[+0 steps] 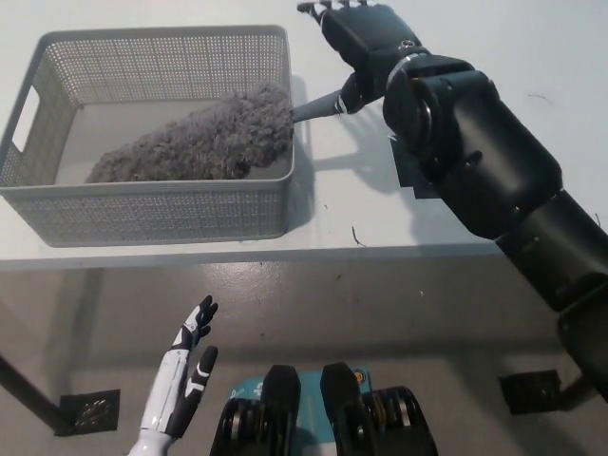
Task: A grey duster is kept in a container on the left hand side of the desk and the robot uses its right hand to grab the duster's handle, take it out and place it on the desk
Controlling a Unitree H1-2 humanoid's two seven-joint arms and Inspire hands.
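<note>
Right hand (366, 43), black, sits over the far end of the duster handle (318, 106), back of hand to cam. Fingertips (321, 8) are near pic top edge, pointing up-left. Handle end is hidden under the palm; only the stretch btw hand and basket rim is vis. The hand is not clamped on the handle, just over it. Forearm (475, 161) runs diag to pic bottom right and covers most of a black tape patch (404, 176) on the counter (342, 214).

Duster head (199, 142): grey, fluffy, lies inside the basket (152, 217), diag from front-left of its bottom up to the middle of the right rim. Handle exits over the right rim, clear of the counter w/ its shadow on the surface nearer cam. Basket is grey mesh, rectangular, on the counter's left part, w/ cut-out grip (24, 119) in its left wall.

Left hand (182, 385), white, is at lower left, below the counter's front edge over the floor (380, 323). Its fingers are apart, it holds nothing, and it's well apart from the basket.
</note>
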